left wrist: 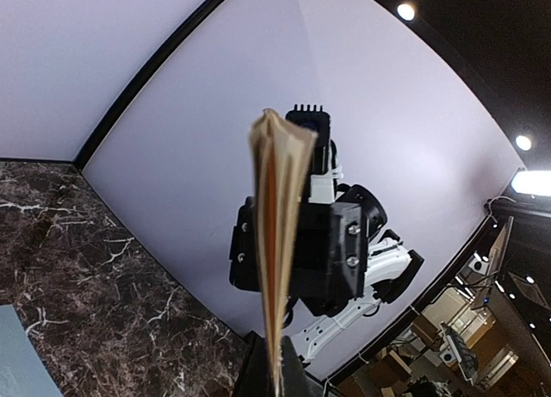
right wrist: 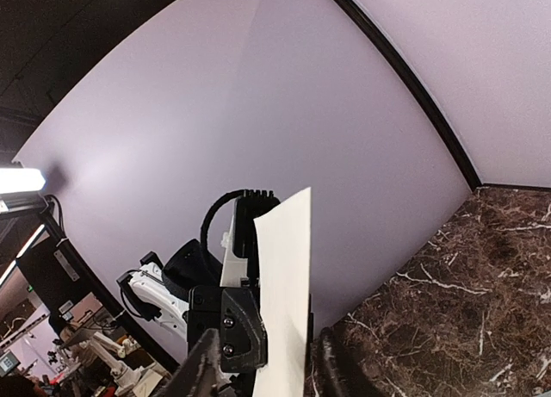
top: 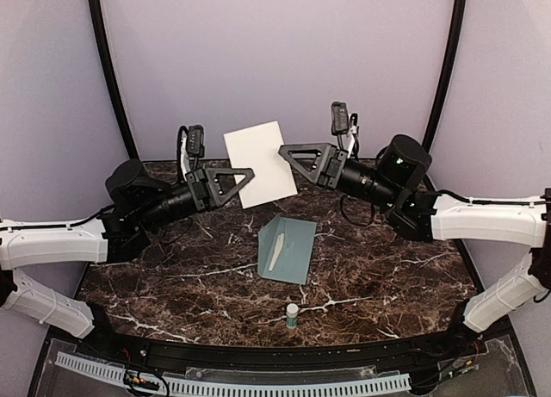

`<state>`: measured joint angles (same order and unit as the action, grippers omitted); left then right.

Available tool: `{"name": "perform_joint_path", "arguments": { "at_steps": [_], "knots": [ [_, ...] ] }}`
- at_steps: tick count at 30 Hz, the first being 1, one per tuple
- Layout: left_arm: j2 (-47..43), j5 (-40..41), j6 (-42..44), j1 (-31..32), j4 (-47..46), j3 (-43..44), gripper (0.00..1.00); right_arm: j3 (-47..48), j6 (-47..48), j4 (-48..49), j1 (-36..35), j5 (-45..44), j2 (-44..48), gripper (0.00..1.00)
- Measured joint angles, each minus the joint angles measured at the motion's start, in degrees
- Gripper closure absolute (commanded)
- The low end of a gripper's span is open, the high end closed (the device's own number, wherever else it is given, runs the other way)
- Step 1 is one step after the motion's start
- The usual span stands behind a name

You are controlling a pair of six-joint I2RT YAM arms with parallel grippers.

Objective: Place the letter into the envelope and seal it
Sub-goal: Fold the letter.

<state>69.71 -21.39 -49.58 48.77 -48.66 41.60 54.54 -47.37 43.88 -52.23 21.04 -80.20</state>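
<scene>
The letter, a folded white sheet, hangs in the air above the back of the table between both arms. My left gripper is shut on its lower left edge. In the left wrist view the letter shows edge-on, rising out of the closed gripper. My right gripper is at the sheet's right edge, open. In the right wrist view the letter stands between the parted fingers with a gap showing on one side. The pale teal envelope lies flat on the table below, flap open.
A small white glue stick stands upright near the front of the dark marble table. Grey walls with black posts close in the back and sides. A corner of the envelope shows in the left wrist view.
</scene>
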Motion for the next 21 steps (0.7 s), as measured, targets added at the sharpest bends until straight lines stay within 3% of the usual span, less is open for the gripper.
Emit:
{"name": "perform_joint_path", "arguments": {
  "at_steps": [3,7,15,21],
  "knots": [
    [-0.28,0.26,2.27,-0.11,8.74,3.08,1.00,-0.66,1.81,-4.70,-0.02,-2.03,2.91,0.26],
    [-0.13,-1.27,5.53,-1.99,20.11,7.48,1.00,-1.55,4.57,-14.08,0.28,-7.85,8.39,0.17],
    [10.19,-9.40,10.25,-8.85,34.71,12.04,1.00,-6.21,3.15,-31.28,4.83,-19.54,14.05,0.11],
    [20.37,-13.84,14.27,-10.21,40.30,15.06,1.00,-14.62,-1.55,-34.86,8.61,-19.65,12.68,0.11]
  ]
}}
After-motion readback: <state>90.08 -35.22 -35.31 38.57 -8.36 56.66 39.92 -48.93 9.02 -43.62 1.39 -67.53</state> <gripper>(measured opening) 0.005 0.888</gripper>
